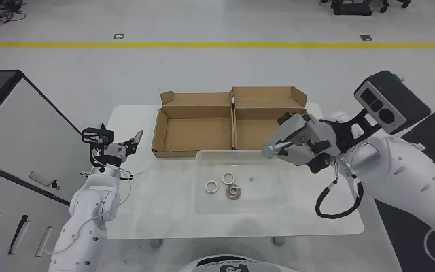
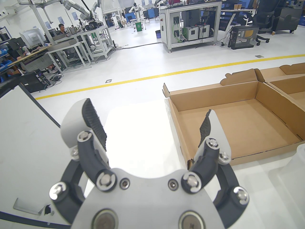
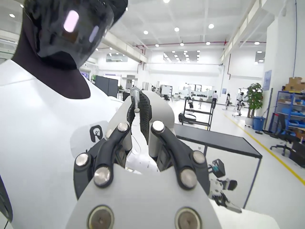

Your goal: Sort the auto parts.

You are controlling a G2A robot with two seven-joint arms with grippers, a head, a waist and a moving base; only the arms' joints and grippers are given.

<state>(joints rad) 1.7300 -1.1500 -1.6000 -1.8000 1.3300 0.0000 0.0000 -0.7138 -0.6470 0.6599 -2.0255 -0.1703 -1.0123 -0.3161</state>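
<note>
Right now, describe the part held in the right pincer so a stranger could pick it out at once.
Start at the white table with two open cardboard boxes and a clear tray nearer the robot. Above the tray's far edge, the right pincer is shut on a bolt. It is a slim, threaded metal shaft, unlike the rings lying in the tray.

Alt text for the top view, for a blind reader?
The right tool, shut on a bolt, hangs over the right cardboard box beside a clear tray holding rings. The open left tool sits near the table's left edge.
</note>
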